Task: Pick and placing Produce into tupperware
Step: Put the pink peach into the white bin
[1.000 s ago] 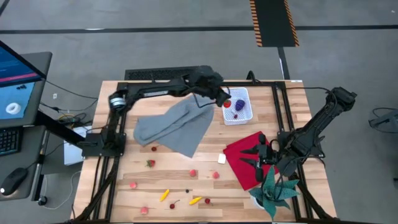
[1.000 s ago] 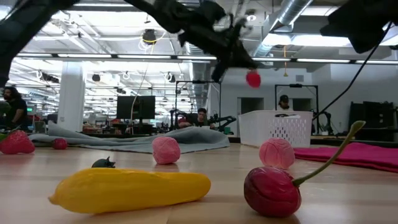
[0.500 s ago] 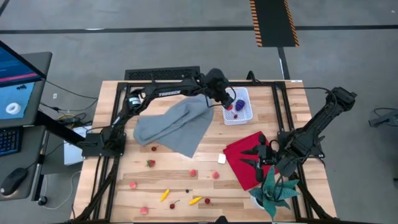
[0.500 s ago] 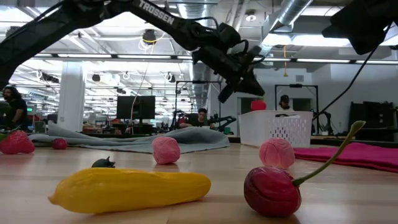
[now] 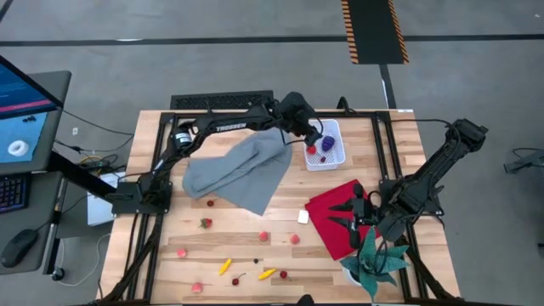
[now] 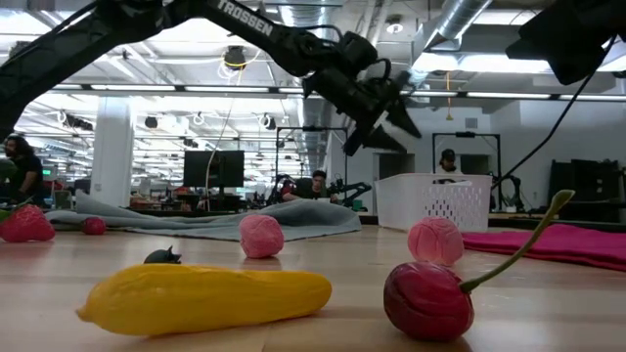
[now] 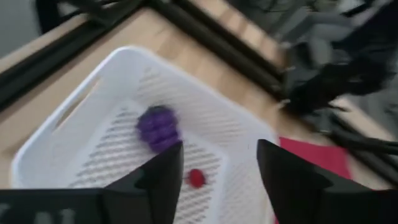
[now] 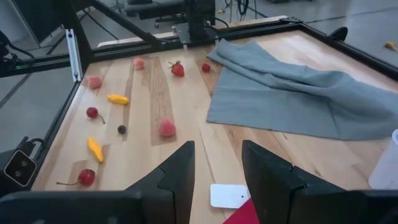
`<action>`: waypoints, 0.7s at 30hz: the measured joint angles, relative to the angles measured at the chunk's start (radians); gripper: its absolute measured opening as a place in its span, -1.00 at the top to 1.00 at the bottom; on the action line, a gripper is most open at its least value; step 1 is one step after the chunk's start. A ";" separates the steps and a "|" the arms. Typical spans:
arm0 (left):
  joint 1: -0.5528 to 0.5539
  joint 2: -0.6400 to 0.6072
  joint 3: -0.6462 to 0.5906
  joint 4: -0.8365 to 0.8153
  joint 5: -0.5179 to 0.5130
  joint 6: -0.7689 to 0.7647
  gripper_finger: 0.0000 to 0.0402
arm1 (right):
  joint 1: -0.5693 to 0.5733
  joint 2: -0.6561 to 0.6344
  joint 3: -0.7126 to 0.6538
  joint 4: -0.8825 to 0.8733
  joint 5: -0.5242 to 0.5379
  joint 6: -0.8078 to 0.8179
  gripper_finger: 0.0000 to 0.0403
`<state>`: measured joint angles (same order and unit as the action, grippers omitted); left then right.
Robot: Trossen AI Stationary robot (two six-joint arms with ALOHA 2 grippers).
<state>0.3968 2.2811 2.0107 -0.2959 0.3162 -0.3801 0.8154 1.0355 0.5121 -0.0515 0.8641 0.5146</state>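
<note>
Looks like a big open robotics lab

Exposed ceiling ducts [image 6: 460,24], strip lights, rows of monitors [image 6: 210,168] with people seated behind, concrete floor [image 5: 255,68], and a wooden counter [image 5: 238,246].

Overhead the light is even and soft; my table [image 5: 255,246] is bright, and shadows under the grey cloth [image 5: 238,174] are faint. At table height, ceiling strip lamps [image 6: 147,93] glare behind me, so my left arm [image 6: 245,29] reads as a dark silhouette; the near yellow piece [image 6: 205,293] and cherry [image 6: 427,298] are soft. My left wrist picture is smeared, the white tub [image 7: 143,124] blurred. My right wrist picture is clear, its fingers [image 8: 180,180] dark.
</note>
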 joint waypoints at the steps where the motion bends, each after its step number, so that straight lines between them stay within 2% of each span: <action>1: 0.003 -0.005 0.013 -0.010 0.029 0.000 -0.03 | 0.000 0.000 0.000 0.006 0.000 -0.018 0.23; 5: 0.003 -0.031 0.067 -0.048 0.096 -0.001 -0.07 | -0.003 0.000 0.000 0.097 0.000 -0.123 0.23; 9: -0.007 -0.088 0.100 -0.105 0.140 0.049 -0.07 | -0.012 -0.002 0.000 0.258 -0.020 -0.319 0.23; 14: -0.029 -0.213 0.103 -0.204 0.149 0.221 -0.07 | -0.011 -0.003 0.000 0.413 -0.176 -0.596 0.23; 18: -0.056 -0.318 0.098 -0.275 0.145 0.284 -0.07 | -0.029 -0.003 0.001 0.474 -0.179 -0.628 0.23; 21: -0.081 -0.394 0.096 -0.354 0.142 0.338 -0.07 | -0.091 -0.002 0.001 0.505 -0.181 -0.581 0.23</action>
<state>0.3163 1.8873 2.1071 -0.6497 0.4583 -0.0426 0.7242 1.0334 0.5131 0.4532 0.6827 -0.0666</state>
